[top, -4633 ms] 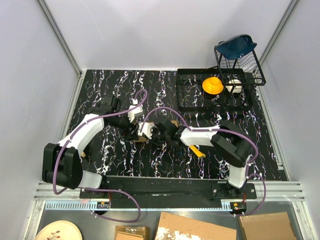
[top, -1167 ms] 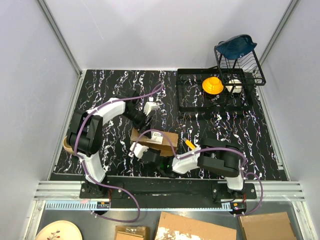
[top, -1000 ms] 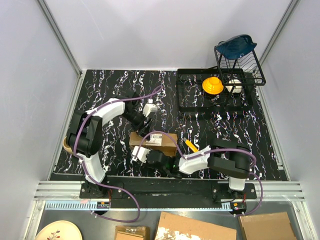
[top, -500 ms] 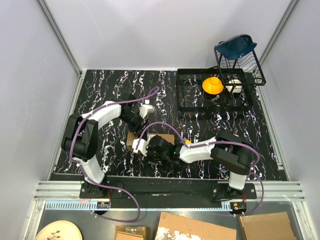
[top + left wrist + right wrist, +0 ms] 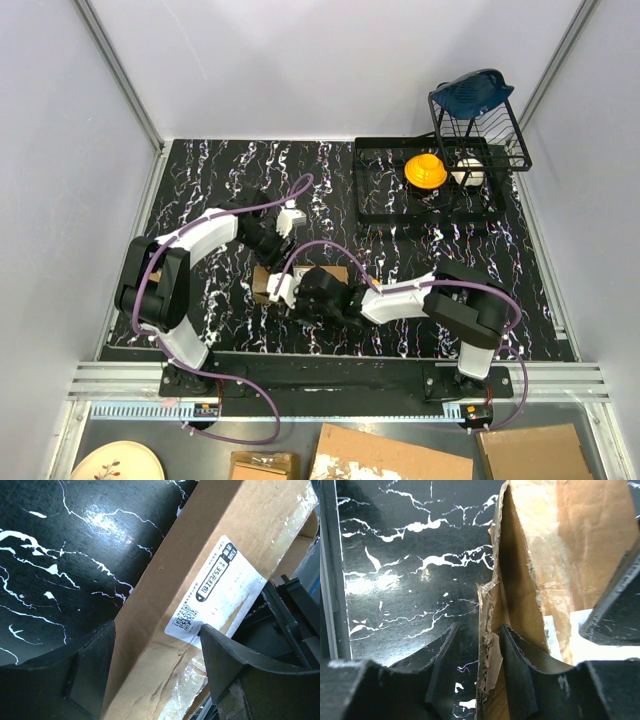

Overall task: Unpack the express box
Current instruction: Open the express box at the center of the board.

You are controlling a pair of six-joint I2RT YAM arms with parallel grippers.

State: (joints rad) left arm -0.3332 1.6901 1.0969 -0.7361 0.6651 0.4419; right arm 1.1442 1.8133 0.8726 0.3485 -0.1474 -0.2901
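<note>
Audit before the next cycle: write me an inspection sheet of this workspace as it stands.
Surface: black marble-pattern table, no spill seen.
Job's things: express box lies mid-table, white label up, one end torn open.
Clutter: dish rack in the far right corner, holding an orange bowl and a white item; blue object on its upper tier.
Grippers: left gripper astride the box by the label, contact unclear; right gripper astride the torn wall, with a gap beside one finger.
Cables: purple cables loop over both arms, no snag seen.
Surroundings: white walls; cardboard pieces and a plate below the front edge.
</note>
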